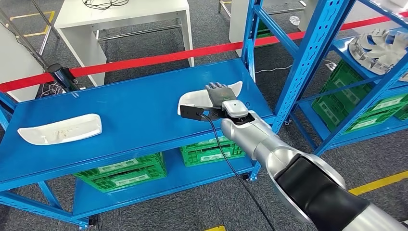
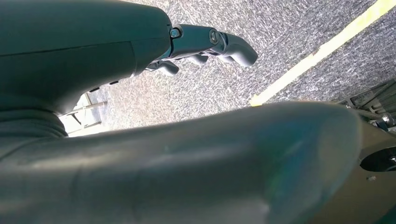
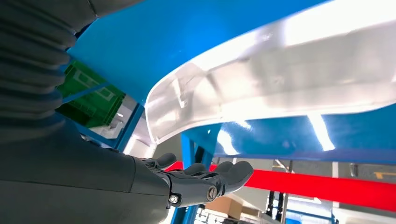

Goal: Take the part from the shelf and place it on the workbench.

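Note:
A white curved part (image 1: 191, 100) lies on the blue top (image 1: 139, 106) near its right end. My right hand (image 1: 219, 94) hovers over this part with fingers stretched out and holds nothing. The right wrist view shows the part (image 3: 280, 84) close by, with the dark fingers (image 3: 210, 179) straight and apart from it. A second white part (image 1: 60, 129) rests at the left end of the same top. My left hand (image 2: 205, 46) hangs over the grey floor, its fingers loosely bent around nothing.
A tall blue rack (image 1: 312, 53) stands at the right, with a silver bladed wheel (image 1: 377, 48) on its shelf and green crates (image 1: 356, 106) below. More green crates (image 1: 120, 171) sit under the blue top. Red tape (image 1: 144, 60) and a white table (image 1: 120, 14) lie behind.

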You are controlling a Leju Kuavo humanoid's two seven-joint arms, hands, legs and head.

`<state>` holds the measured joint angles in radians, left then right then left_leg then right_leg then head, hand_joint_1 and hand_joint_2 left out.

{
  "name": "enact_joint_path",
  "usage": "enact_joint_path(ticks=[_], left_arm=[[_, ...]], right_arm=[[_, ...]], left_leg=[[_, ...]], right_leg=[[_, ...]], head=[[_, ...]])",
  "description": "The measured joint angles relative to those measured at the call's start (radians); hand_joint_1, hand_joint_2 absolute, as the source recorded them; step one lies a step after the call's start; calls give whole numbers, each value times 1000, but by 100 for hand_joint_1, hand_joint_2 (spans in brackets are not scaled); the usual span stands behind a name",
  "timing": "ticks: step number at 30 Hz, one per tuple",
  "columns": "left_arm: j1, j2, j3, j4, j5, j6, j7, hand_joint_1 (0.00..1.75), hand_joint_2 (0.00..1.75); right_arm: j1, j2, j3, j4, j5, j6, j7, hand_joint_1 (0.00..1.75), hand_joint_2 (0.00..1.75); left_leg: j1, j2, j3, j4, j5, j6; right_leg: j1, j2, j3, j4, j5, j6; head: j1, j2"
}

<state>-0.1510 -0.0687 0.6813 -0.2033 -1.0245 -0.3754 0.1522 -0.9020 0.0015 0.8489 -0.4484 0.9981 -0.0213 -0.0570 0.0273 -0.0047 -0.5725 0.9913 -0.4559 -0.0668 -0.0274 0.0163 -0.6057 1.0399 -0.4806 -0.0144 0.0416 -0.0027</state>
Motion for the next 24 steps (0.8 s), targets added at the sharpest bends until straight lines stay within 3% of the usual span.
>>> enact_joint_path(ticks=[18,19,22,23,24], left_arm=[[1,0,8,0,-2,0,-2,0,0],[1,0,9,0,-2,0,-3,0,0],[1,0,11,0,-2,0,-3,0,0],[1,0,12,0,-3,0,-3,0,0],[1,0,13,0,-3,0,-4,0,0]], right_arm=[[27,23,24,44,-11,38,18,1,175],[28,23,26,48,-11,40,21,26,175],[31,24,29,56,-11,42,23,155,175],[31,25,29,59,-11,43,26,173,175],[31,25,29,62,-11,45,30,175,175]], left_leg=[[-2,-1,-1,6,-3,5],[-2,-1,-1,6,-4,5],[-2,0,-1,6,-4,6],[-2,0,-1,6,-4,6],[-2,0,-1,6,-4,6]], right_leg=[[0,-1,8,-9,3,7],[0,-1,8,-9,3,7],[0,-1,8,-9,3,7],[0,-1,8,-9,3,7],[0,-1,8,-9,3,7]], head=[[0,0],[0,0],[0,0],[0,0],[0,0]])
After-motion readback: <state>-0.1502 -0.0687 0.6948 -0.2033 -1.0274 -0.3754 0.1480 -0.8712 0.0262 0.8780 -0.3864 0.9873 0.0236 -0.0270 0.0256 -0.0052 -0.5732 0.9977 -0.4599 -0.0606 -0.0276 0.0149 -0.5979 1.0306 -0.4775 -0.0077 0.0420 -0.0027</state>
